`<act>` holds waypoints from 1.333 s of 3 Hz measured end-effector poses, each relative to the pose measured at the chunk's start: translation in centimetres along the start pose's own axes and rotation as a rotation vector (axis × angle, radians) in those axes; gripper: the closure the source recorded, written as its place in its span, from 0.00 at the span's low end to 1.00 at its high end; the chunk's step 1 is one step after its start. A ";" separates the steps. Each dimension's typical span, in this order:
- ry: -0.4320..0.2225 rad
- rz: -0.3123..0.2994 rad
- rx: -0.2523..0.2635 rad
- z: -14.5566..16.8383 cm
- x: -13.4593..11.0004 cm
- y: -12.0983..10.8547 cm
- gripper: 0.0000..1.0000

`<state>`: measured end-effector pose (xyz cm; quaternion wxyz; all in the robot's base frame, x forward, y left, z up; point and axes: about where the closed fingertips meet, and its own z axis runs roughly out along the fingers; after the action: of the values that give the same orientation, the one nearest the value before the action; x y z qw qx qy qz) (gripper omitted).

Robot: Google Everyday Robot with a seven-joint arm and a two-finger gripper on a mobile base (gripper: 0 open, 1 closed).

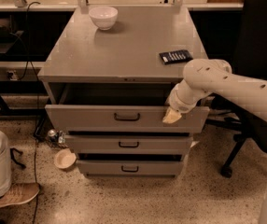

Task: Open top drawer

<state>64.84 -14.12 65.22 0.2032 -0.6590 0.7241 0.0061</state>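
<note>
Jutting partway out of the grey cabinet (124, 45), the top drawer (87, 118) shows a dark strip of interior behind its tall front panel, its black bar handle (127, 117) untouched at centre. The gripper (172, 116) rests instead against the panel's upper edge near the right end, apparently using the lip to draw the drawer outward; whether it is clamped or slack cannot be told. Two shorter drawers (129, 144) sit further in below. A white bowl (103, 17) and a flat black device (176, 56) lie on the cabinet top, clear of the pull.
</note>
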 end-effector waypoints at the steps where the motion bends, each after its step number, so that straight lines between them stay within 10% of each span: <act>1: 0.030 -0.012 0.002 -0.5 -0.2 2.2 1.00; 4: 0.072 0.061 -0.009 -2.2 -0.4 8.8 1.00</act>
<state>55.83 -13.23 65.12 0.1738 -0.6372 0.7508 -0.0079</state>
